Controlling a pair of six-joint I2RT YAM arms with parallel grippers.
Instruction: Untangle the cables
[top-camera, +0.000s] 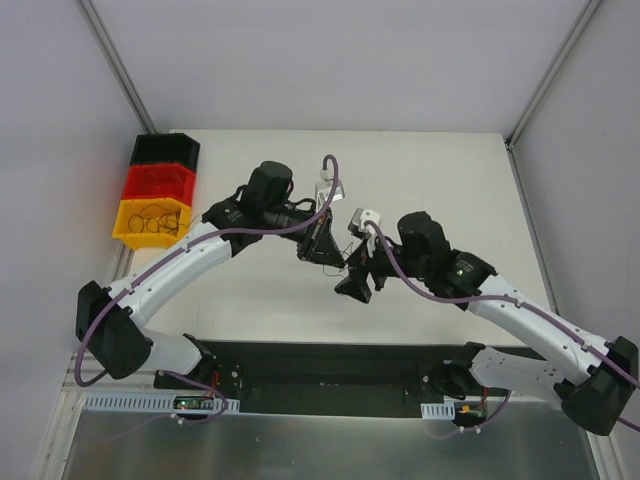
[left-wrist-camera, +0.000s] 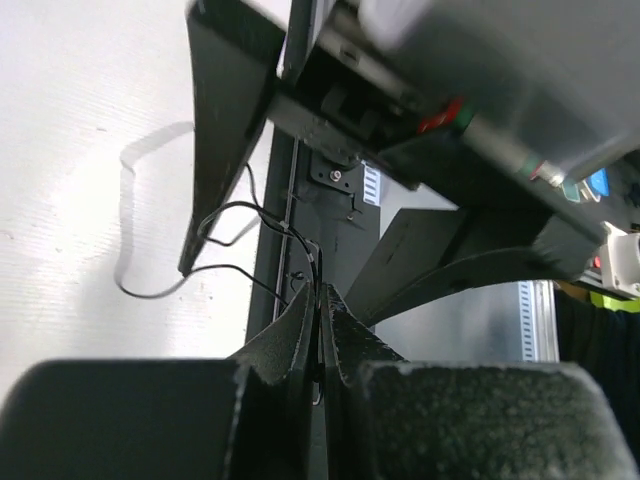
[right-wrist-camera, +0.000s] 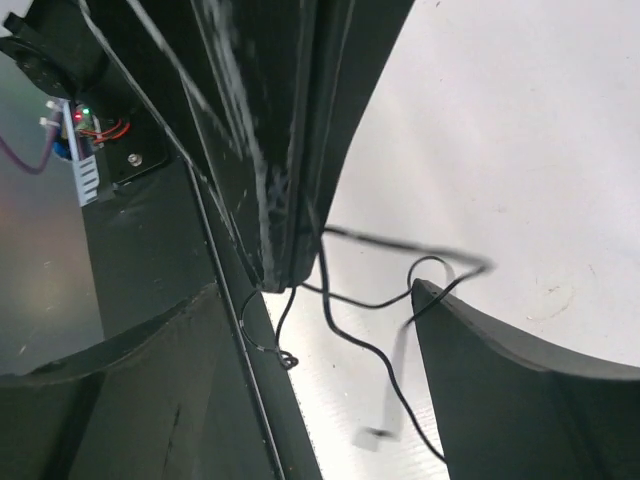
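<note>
Left gripper (left-wrist-camera: 318, 305): clamped tight on the cables (right-wrist-camera: 400, 250); you can see thin black strands pinched between its tips.
Right gripper (top-camera: 358, 276): jaws spread wide, gripping nothing; one strand loops right at a fingertip (right-wrist-camera: 425, 295).
Cables: held up off the table (top-camera: 450, 180) mid-workspace, between the two grippers; loops trail from the left tips toward the right one.
Arms: both angled inward, tips near each other but apart.
Bins (top-camera: 126, 232): black, red and yellow row at your left table edge; more thin wires (top-camera: 155, 218) lie in the yellow one.
</note>
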